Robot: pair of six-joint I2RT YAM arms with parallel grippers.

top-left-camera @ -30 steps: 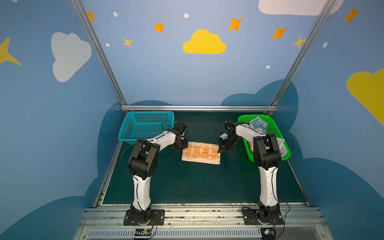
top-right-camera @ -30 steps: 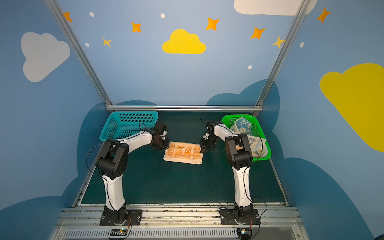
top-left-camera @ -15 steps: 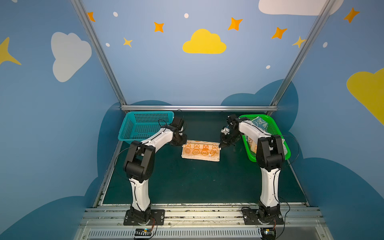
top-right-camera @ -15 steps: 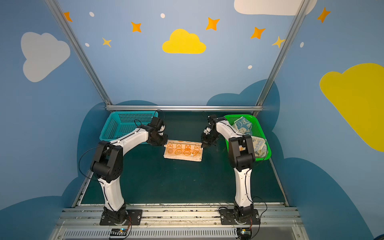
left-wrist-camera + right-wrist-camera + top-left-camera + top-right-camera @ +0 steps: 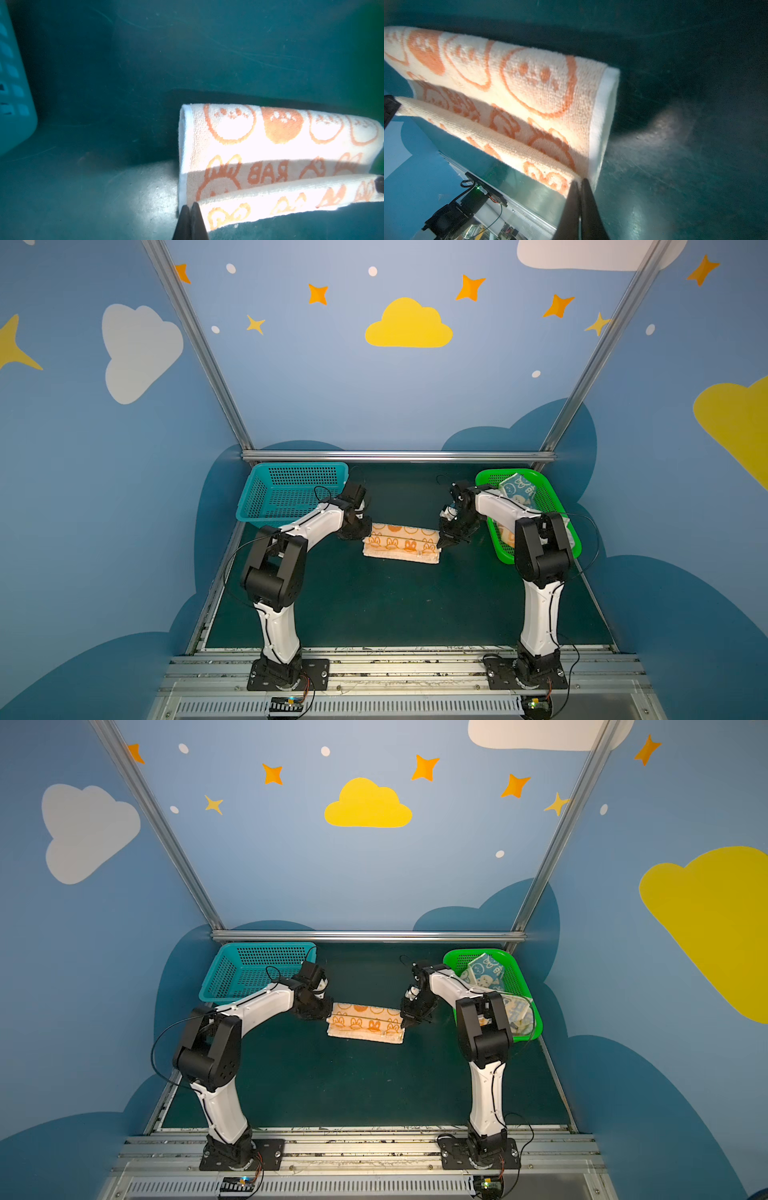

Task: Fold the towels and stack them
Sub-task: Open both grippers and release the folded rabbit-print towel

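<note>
An orange-cream rabbit-print towel (image 5: 401, 542) (image 5: 365, 1023) lies mid-table, doubled over along its far side. My left gripper (image 5: 365, 536) (image 5: 330, 1017) is shut on the left corner of its raised upper edge. My right gripper (image 5: 439, 546) (image 5: 402, 1027) is shut on the right corner. In the left wrist view the shut gripper (image 5: 189, 204) pinches the towel (image 5: 270, 145) at its hem. In the right wrist view the shut gripper (image 5: 579, 181) does the same on the towel (image 5: 529, 83). A blue-cream towel (image 5: 517, 489) (image 5: 484, 971) lies in the green basket (image 5: 552, 506).
A teal basket (image 5: 291, 493) (image 5: 253, 971) (image 5: 12, 83) stands at the back left, close behind the left wrist. The green basket (image 5: 534, 1019) at the right holds more cloth, partly hidden by the right arm. The metal rail (image 5: 395, 659) borders the table's front.
Both grippers have come a little toward the front with the towel's edge held between them, laying the upper layer further over the lower one. The towel's place on the table is unchanged.
</note>
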